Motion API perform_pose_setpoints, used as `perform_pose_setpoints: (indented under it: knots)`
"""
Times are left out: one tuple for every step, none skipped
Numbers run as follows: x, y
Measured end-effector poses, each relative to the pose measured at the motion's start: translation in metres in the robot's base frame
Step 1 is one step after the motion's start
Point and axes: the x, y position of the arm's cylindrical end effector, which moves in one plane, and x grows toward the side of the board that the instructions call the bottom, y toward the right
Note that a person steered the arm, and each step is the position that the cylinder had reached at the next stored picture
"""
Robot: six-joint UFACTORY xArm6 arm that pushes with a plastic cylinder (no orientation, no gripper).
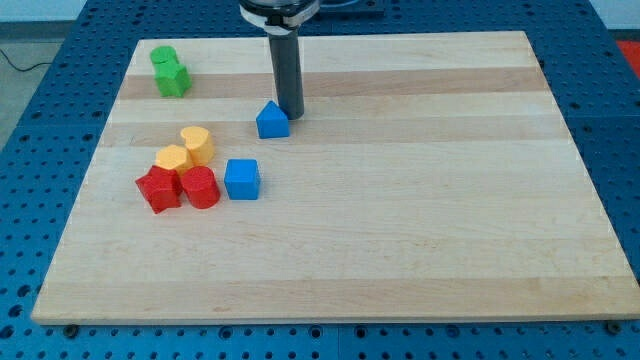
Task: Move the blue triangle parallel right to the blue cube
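Worktop (400,250) first: pale wooden boards, glued in strips, resting on a blue perforated metal table (30,330) that shows on every side. The near half of the wood lies bare. Moving up, on the view's left, a tight cluster: a red star-like block (158,189) touching a red rounded block (200,187), and just beside that, to its right, the blue cube (242,179). Behind the reds sit two yellow blocks, one rounded (172,158) and one heart-like (197,145), touching each other. Further up, near the middle, the blue triangle block (272,120) stands well apart from the cube, above and slightly right of it. My tip (290,113), the end of the straight dark rod, is right against the triangle's upper right side; contact looks likely. No claw on this arm, so open or closed does not apply. Far off at the top left, two green blocks (168,72) are pressed together; their shapes are hard to make out. No writing is legible anywhere.
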Motion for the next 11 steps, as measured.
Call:
perform_pose_setpoints:
  knots:
    - [-0.042,-0.008]
    - [-0.041,-0.040]
    - [-0.010,-0.049]
    - [0.029,-0.032]
    - [0.065,-0.006]
    - [0.067,0.009]
    - [0.061,0.012]
    - [0.079,0.012]
    - [0.098,0.012]
    - [0.078,0.026]
    - [0.058,0.077]
